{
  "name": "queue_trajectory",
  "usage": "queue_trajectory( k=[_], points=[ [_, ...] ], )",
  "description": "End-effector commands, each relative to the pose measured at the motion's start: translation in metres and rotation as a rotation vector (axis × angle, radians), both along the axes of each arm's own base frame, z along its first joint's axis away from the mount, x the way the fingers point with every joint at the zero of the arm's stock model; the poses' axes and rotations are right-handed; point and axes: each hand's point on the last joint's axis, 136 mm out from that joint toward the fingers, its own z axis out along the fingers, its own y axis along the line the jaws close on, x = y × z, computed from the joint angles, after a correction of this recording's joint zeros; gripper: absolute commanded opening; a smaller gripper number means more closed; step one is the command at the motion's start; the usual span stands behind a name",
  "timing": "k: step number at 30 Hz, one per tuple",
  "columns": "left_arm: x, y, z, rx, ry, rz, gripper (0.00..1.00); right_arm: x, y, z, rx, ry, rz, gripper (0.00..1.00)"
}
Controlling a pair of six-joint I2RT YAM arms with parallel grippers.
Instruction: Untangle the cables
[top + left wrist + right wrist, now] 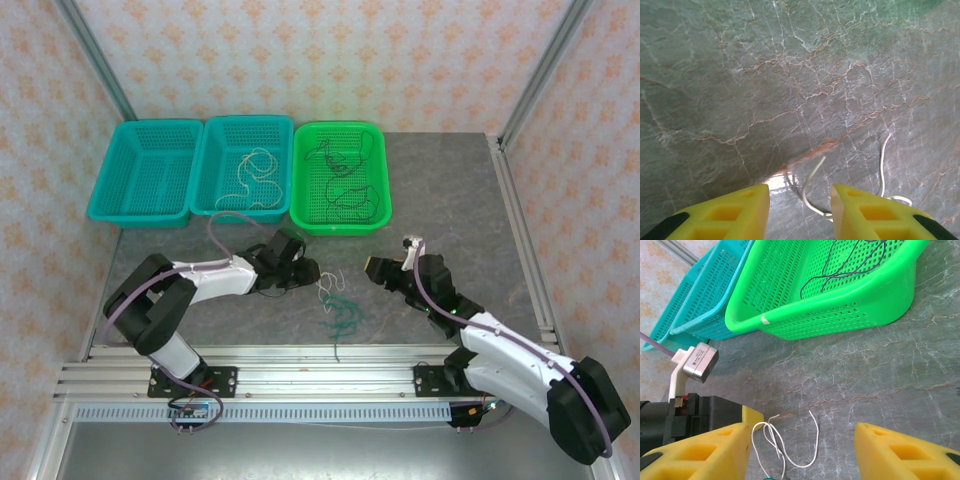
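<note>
A thin white cable point(333, 282) lies in loose loops on the marble table, with a green-teal cable point(342, 318) bunched just in front of it. My left gripper point(304, 272) is low at the white cable's left side. In the left wrist view its jaws point(801, 192) stand apart, with one curled end of the white cable point(812, 182) between them, near the right finger. My right gripper point(380, 268) is to the right of the cables. Its jaws point(802, 427) are part open above the table, touching nothing.
Three baskets line the back: a teal one point(112, 190), a second teal one point(205, 165) holding a white cable, and a green one point(380, 215) holding black cables point(345, 185). The left arm's wrist block point(700, 361) is well to the left of my right gripper.
</note>
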Motion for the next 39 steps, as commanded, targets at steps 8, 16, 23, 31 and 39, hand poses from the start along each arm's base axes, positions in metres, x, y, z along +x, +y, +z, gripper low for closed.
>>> queue_trajectory(
  k=[8, 16, 23, 31, 39],
  points=[
    [0.003, -0.017, -0.009, -0.055, -0.004, -0.053, 0.47, 0.003, -0.003, 0.003, 0.009, -0.016, -0.025, 0.57],
    [0.011, -0.038, -0.002, -0.128, -0.023, -0.109, 0.45, 0.003, 0.002, -0.001, 0.019, 0.007, -0.011, 0.57],
    [0.012, -0.058, 0.003, -0.135, -0.048, -0.163, 0.27, 0.003, 0.003, -0.004, 0.029, 0.024, -0.01, 0.57],
    [0.012, -0.063, 0.006, -0.132, -0.062, -0.18, 0.0, 0.0, 0.006, -0.011, 0.042, 0.059, -0.001, 0.57],
    [0.014, -0.044, 0.031, -0.06, -0.145, -0.161, 0.0, -0.007, 0.02, -0.02, 0.015, 0.112, 0.039, 0.55]
  ],
)
